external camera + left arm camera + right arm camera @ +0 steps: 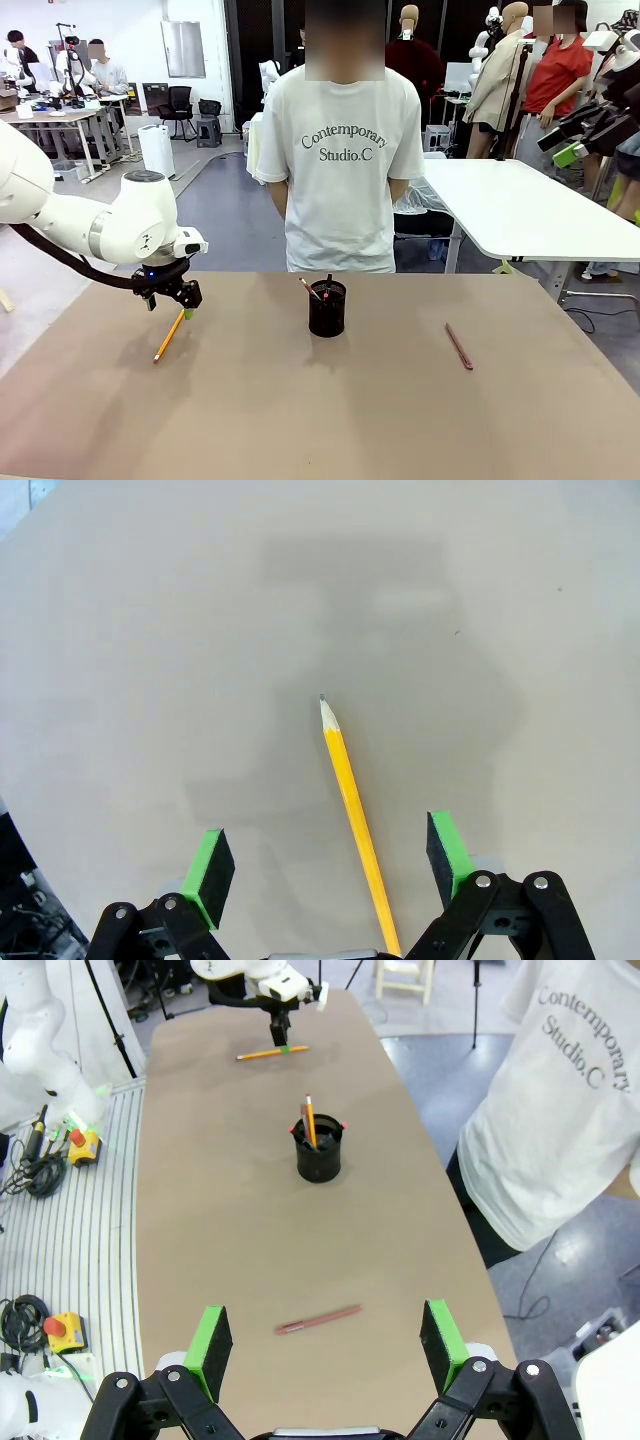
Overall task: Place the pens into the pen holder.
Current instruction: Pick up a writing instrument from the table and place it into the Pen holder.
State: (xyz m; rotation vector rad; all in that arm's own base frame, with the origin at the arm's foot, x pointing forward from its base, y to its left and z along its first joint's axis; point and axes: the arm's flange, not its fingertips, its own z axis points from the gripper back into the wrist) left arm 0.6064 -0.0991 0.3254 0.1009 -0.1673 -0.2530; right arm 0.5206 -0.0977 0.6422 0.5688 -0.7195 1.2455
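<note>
I see the left end effector (328, 865) fully open and empty, pads either side of the yellow pencil (350, 810) lying on the table (300, 420). The right end effector (325, 1350) is fully open and empty, high over the reddish-brown pen (318, 1320). The pen holder (327, 310) is mid-table with pens inside.

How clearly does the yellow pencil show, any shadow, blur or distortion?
Left wrist view: pencil sharp, lying in soft shadow under the left pincer on the table. Front view: small but crisp. Right wrist view: wide-angle lens bows the table edges; pencil tiny.

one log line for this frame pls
left claw: open, astride yellow pencil | right claw: open, above reddish-brown pen | pen holder: holds pens
</note>
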